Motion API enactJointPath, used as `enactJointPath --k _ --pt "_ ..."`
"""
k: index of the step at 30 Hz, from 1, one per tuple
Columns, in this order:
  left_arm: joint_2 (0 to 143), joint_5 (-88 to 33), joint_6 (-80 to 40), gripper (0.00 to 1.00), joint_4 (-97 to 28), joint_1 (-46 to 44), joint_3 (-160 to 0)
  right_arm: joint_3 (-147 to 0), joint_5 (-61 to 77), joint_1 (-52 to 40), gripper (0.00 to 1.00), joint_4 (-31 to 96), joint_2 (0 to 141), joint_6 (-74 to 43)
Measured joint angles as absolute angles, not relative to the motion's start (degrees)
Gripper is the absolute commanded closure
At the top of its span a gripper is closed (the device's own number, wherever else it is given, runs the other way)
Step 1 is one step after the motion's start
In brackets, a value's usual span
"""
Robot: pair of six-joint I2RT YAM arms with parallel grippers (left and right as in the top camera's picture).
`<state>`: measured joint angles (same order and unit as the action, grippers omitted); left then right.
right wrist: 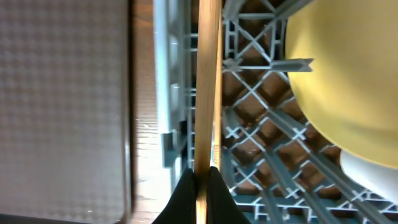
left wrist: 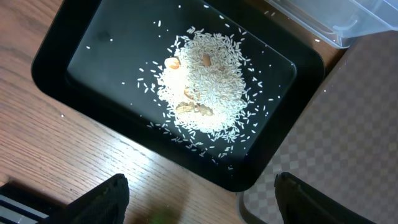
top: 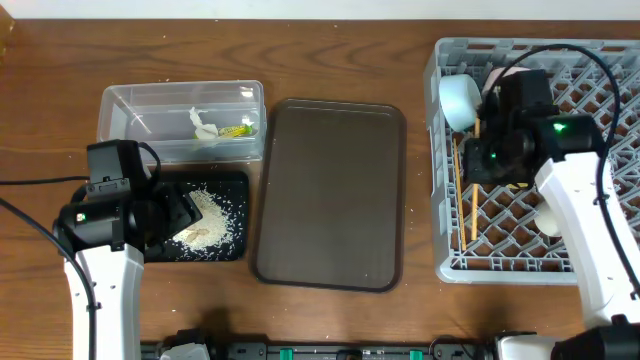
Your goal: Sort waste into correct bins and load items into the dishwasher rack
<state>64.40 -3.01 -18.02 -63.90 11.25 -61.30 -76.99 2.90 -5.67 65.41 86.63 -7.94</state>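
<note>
Just left of the dark brown serving tray, the shallow black tray with a heap of whitish rice grains at its middle and stray grains scattered around the heap; left gripper hovering over that black tray, jaws spread wide and gripping nothing, both fingers showing at the lower edge of the wrist view. Also left of the serving tray, at its far end, the clear plastic tub holding the crumpled white tissue and, just beside it, the small green-yellow snack wrapper. Right of the serving tray, the large grey dishwasher rack, a pale bowl standing on edge in the rack corner nearest the serving tray's far end. Above the rack near the wall facing the serving tray, right gripper with jaws clenched on one wooden chopstick, the other lying in the rack, black fingertips pinched against the wood in the wrist view; chopsticks running lengthwise beside that wall, parallel to the serving tray's long side. Round pale-yellow plate in the rack as well, on the side of the chopsticks away from the serving tray, a whitish rounded item just beside its rim, too cropped to identify
</note>
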Motion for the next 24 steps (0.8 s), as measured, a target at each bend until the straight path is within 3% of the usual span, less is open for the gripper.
enactJointPath --k 10,13,15,16,24 --pt "64.4 -3.0 -18.0 0.22 -62.9 8.7 -61.3 -76.0 4.1 -5.8 0.98 62.7 94.1 -4.4" --pt "64.4 -3.0 -18.0 0.22 -62.4 6.7 -61.3 -75.9 4.1 -5.8 0.89 62.5 95.5 -3.7" --pt "64.4 -3.0 -18.0 0.22 -62.0 5.4 -61.3 -75.9 4.2 -5.8 0.67 62.5 95.8 -4.0" --pt "64.4 -3.0 -18.0 0.22 -61.6 4.6 -61.3 -75.9 4.4 -5.8 0.62 62.3 95.8 -3.8" --pt "64.4 -3.0 -18.0 0.22 -61.0 0.8 -61.3 -75.9 4.5 -5.7 0.62 62.1 95.7 -4.1"
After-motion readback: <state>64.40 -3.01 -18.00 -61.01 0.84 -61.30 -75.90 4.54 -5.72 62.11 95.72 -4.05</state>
